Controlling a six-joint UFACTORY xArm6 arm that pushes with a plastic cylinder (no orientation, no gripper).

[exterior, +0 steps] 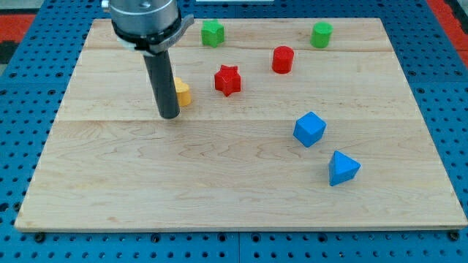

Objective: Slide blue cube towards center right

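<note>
My tip (170, 115) rests on the wooden board (219, 183) in its left half, a little beyond the middle line from near to far. I carry no jaws, only a straight dark rod, so nothing is clenched or grasped: the rod's end is bare and holds no block. Just to the right of the rod, and partly hidden behind it, sits a yellow block (182, 93); I cannot tell whether the rod touches it, nor can I make out its shape.

The blue cube (309, 129) lies well apart from my tip, off to the right, in the right half of the board and roughly midway between its near and far edges. Near it, a little closer to the near edge and further right, is a blue wedge-like block (342, 169); the two stand apart.

Further away, right of the yellow block, stands a red star (227, 79). Right of that and slightly further back is a red cylinder (282, 59). Along the far edge are two green blocks: a green star-like block (212, 33) near the middle, close to the rod's mount, and a green cylinder (320, 34) to its right.

The board lies on a blue pegboard table (22, 146).
</note>
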